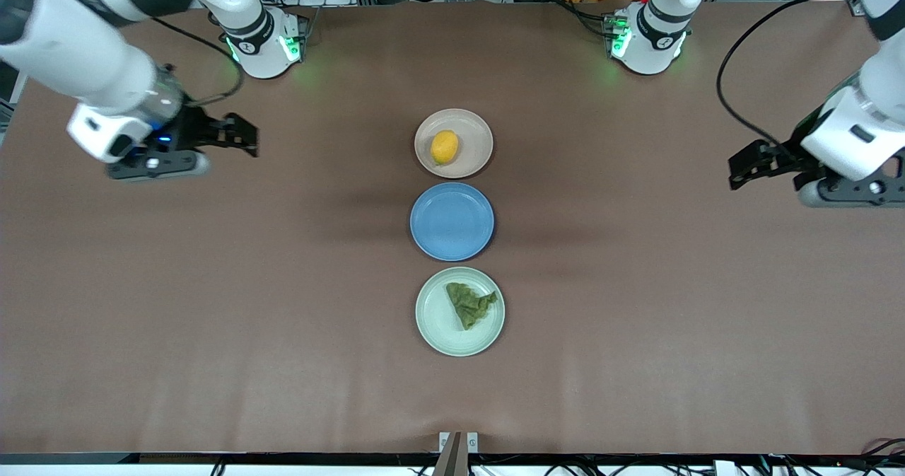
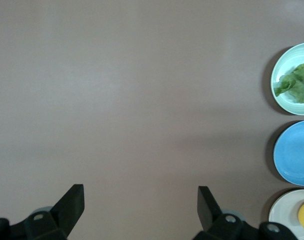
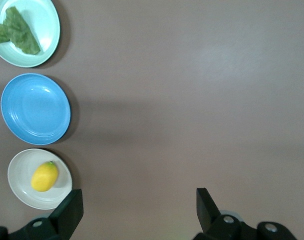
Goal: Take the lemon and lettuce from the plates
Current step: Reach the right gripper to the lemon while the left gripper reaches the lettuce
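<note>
Lettuce (image 1: 471, 304) and lemon (image 1: 444, 146) on plates; both pincers spread wide.

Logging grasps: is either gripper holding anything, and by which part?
Nothing is held. Left gripper and right gripper hang open over bare table; yellow oval lemon and wrinkly green lettuce lie on plates.

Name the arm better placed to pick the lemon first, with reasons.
Right, narrowly. The right gripper, open, hovers level with the lemon on the beige plate; the left gripper hangs open nearer the blue plate's row.
</note>
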You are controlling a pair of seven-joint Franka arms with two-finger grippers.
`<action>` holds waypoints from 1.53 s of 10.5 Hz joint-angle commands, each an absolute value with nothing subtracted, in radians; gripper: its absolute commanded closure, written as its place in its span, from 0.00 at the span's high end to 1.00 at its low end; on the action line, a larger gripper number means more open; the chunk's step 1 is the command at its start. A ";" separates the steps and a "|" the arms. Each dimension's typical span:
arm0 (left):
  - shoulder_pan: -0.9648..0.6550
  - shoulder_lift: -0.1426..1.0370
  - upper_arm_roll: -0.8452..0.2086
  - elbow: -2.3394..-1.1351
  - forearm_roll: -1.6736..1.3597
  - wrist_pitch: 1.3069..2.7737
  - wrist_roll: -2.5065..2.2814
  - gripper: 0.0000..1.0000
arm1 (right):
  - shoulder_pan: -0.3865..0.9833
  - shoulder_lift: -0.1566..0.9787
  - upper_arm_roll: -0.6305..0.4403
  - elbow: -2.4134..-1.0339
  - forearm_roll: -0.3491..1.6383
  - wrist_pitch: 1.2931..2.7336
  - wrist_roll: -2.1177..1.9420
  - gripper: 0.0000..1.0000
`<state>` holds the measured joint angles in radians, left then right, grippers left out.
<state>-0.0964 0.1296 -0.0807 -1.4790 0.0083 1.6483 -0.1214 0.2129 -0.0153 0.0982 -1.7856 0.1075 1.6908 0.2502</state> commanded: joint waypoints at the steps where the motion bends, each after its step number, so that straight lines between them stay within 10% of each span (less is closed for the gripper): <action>1: -0.097 0.167 -0.110 -1.480 -0.065 1.727 -0.106 1.00 | 0.311 -0.008 0.100 -1.850 0.129 1.744 0.395 1.00; 8: -0.234 0.371 -0.133 -1.480 -0.186 2.017 -0.150 1.00 | 0.481 0.237 0.342 -1.867 0.132 1.994 0.842 1.00; 16: -0.426 0.710 -0.126 -1.433 -0.109 2.632 -0.172 1.00 | 0.557 0.445 0.387 -1.948 0.112 2.274 0.851 1.00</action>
